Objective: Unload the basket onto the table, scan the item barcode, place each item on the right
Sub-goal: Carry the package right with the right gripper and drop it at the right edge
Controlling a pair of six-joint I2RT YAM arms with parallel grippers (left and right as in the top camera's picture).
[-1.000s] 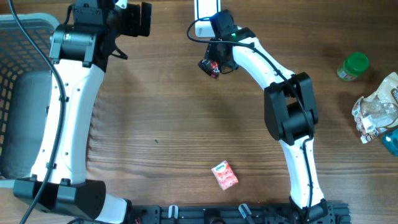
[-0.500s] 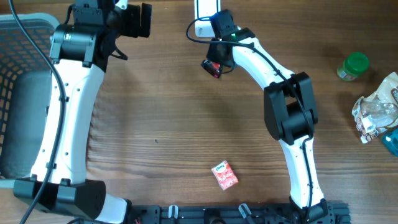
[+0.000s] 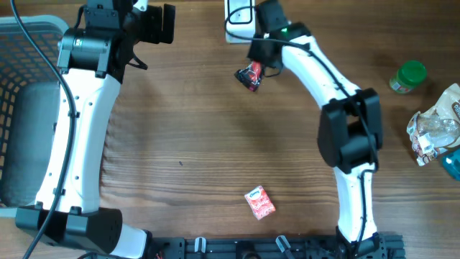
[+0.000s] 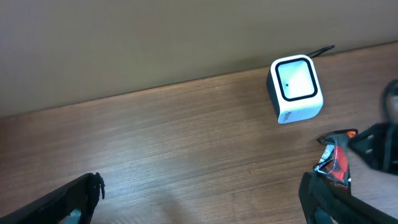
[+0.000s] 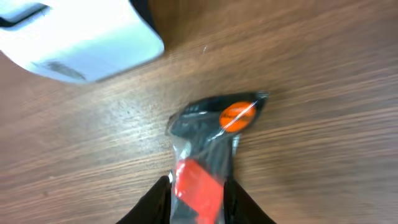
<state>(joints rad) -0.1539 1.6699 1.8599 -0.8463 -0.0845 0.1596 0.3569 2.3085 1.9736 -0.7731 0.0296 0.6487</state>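
The right tool (image 5: 198,190) is partly open above the lower end of a small black-and-red packet (image 5: 211,140). The packet's long axis runs out from beneath the fingers, leaning slightly to the right in the right wrist view. Its far, crimped end carries a round orange mark and points away from the tool. The white scanner (image 5: 74,37) sits just beyond and to the left of that end, near the packet but apart from it. Whether the packet rests on the bench (image 3: 201,144) or is held just above it, I cannot tell.

The left tool (image 4: 200,183) stands wide apart and holds nothing, above bare wood to the left of the scanner.

A basket (image 3: 14,43) sits at the left edge. A red-and-white sachet (image 3: 259,202) lies near the front, and a green-lidded jar (image 3: 410,78) and a crinkled bag (image 3: 435,126) are at the right.
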